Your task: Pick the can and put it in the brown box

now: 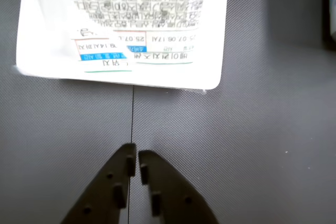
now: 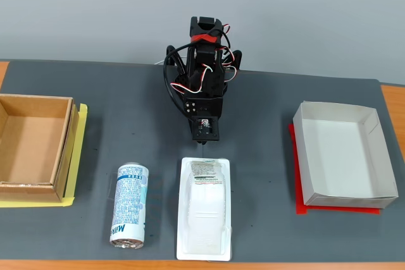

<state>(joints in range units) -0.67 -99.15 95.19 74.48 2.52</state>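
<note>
The can [image 2: 130,203], white with light-blue print and silver ends, lies on its side on the dark mat in the fixed view, left of centre near the front edge. The brown box [image 2: 33,147] stands at the far left on a yellow sheet. My gripper [image 1: 136,157] is shut and empty, folded back near the arm's base [image 2: 204,136], above and to the right of the can in that view. In the wrist view the black fingers [image 1: 118,182] point at the white blister tray's label; a sliver of the can shows at the right edge, and the box is out of that view.
A white plastic blister tray [image 2: 204,210] with a printed label [image 1: 136,19] lies just in front of the gripper. A white paper box [image 2: 342,153] stands on a red sheet at the right. The orange table edge runs along the front.
</note>
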